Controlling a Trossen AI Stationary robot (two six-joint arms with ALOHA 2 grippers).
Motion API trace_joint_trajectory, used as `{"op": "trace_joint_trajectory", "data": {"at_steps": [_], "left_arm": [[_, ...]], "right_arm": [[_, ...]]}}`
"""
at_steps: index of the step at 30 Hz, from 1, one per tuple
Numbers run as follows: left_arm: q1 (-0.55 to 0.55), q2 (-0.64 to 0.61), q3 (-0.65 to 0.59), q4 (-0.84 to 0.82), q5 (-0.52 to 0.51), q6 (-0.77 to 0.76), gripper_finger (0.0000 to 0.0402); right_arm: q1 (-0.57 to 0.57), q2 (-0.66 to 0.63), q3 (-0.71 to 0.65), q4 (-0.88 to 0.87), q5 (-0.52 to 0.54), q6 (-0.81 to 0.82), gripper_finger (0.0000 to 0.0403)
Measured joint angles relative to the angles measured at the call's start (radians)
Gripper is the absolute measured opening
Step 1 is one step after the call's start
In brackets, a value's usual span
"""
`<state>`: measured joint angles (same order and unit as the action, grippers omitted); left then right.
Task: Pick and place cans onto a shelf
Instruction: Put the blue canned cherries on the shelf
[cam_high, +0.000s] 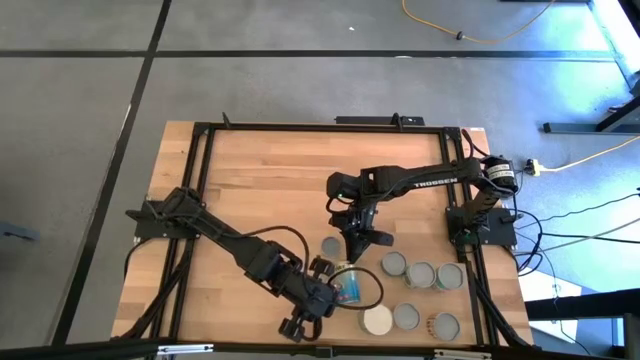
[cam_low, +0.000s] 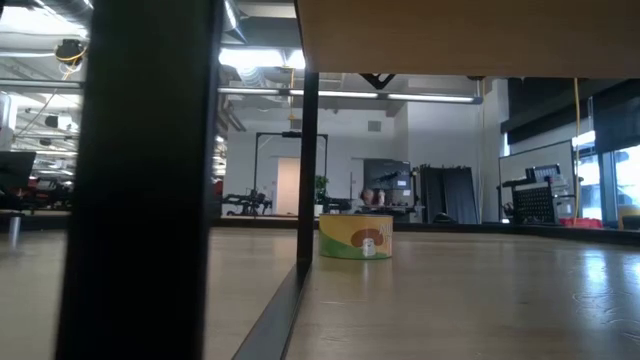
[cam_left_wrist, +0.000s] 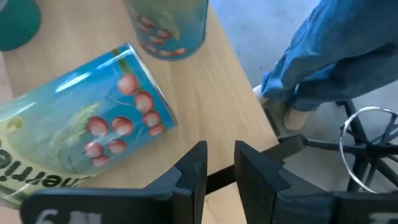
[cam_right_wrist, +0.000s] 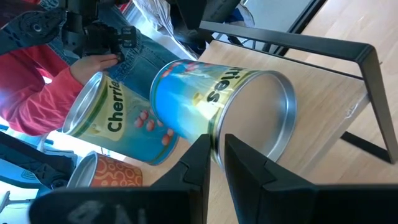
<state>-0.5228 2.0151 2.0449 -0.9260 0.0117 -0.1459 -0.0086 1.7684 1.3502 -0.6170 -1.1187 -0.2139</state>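
High view: the left gripper (cam_high: 298, 326) sat near the table's (cam_high: 250, 180) front edge, just beside a blue can (cam_high: 348, 287) lying on its side. The right gripper (cam_high: 357, 245) pointed mostly sideways over the table's middle, close to that can and to an upright grey-topped can (cam_high: 330, 246). More upright cans stood to the right, in a row (cam_high: 420, 275) and nearer the front (cam_high: 377, 320).

Low view: a green-and-yellow can (cam_low: 356, 237) stood upright on the tabletop. The pale wooden shelf (cam_low: 450, 35) ran across overhead, with nothing visible on it from below.

Left wrist view: the left gripper (cam_left_wrist: 220, 177) showed a narrow gap with nothing in it. The blue can (cam_left_wrist: 87, 137), printed with cherries, lay beside it, and another can (cam_left_wrist: 166, 28) stood beyond. A person's denim-clad leg (cam_left_wrist: 336, 50) was past the table edge.

Right wrist view: the right gripper (cam_right_wrist: 217, 168) sat against the rim of a tilted blue can (cam_right_wrist: 211, 106); I could not tell whether it gripped it. A second cherry can (cam_right_wrist: 106, 118) stood behind, and a person's hand (cam_right_wrist: 93, 65) showed beyond.
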Motion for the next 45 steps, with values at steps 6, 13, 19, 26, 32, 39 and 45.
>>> {"op": "trace_joint_trajectory", "data": {"at_steps": [6, 13, 19, 26, 32, 39, 45], "left_arm": [[0.007, 0.000, 0.000, 0.012, -0.019, 0.040, 0.0073], [0.033, 0.000, -0.039, 0.106, 0.078, 0.098, 0.0073], [0.052, 0.000, -0.076, 0.184, 0.140, 0.162, 0.0073], [0.078, 0.000, -0.103, 0.241, 0.217, 0.244, 0.0073], [0.091, 0.000, -0.118, 0.250, 0.212, 0.254, 0.0073], [0.104, 0.000, -0.155, 0.249, 0.210, 0.253, 0.0073], [0.107, 0.000, -0.157, 0.243, 0.196, 0.254, 0.0073]], "right_arm": [[0.000, 0.000, 0.000, -0.001, 0.000, 0.003, 0.0051], [0.000, 0.000, 0.000, -0.001, 0.000, 0.003, 0.0051], [0.000, 0.000, 0.000, -0.002, 0.000, 0.004, 0.0051], [0.000, 0.000, 0.000, -0.002, 0.001, 0.028, 0.0051], [0.000, 0.000, 0.000, -0.002, 0.001, 0.030, 0.0051], [0.000, 0.000, 0.000, -0.001, 0.000, 0.030, 0.0051], [0.000, 0.000, 0.000, -0.002, 0.000, 0.030, 0.0051]]}}
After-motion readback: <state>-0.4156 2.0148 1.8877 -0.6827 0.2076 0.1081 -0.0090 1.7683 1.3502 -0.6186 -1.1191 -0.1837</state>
